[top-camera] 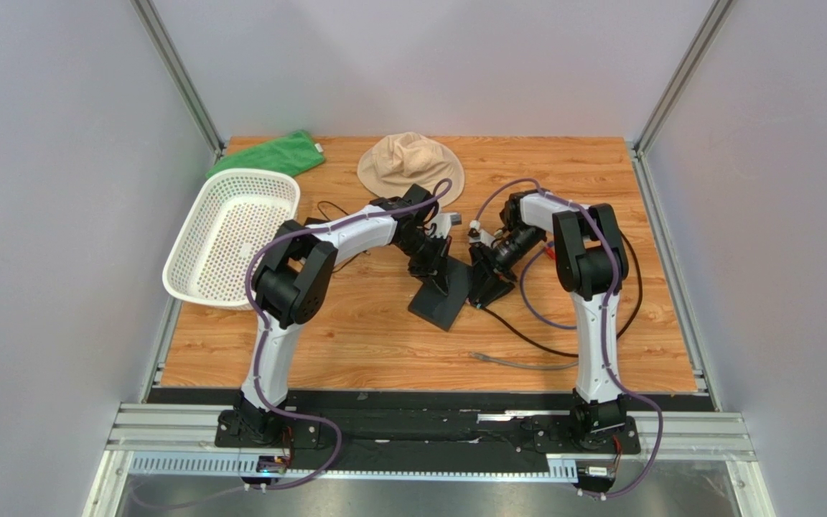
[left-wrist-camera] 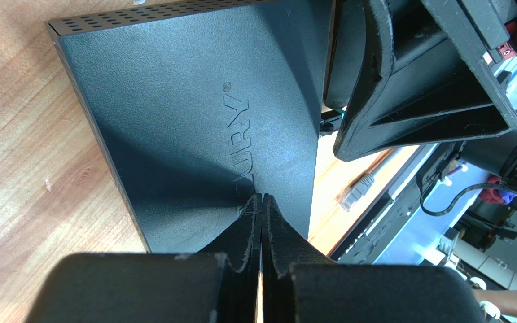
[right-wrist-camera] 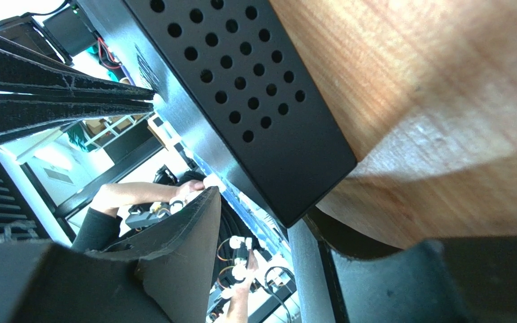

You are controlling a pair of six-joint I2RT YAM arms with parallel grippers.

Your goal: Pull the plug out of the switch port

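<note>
Switch beneath closed left hand; right hand spread alongside

— Where is the switch?
— About the middle of the table. The left gripper is on its top face and the right gripper is just beside its right edge.
— And to the left?
— A basket, well apart, hanging over the table's left edge. A cloth lies behind it in the far left corner.
— Behind the switch?
— A hat, at the far edge.
— In front?
— A cable lies on the table to the front right, its plug apart from the switch.
</note>
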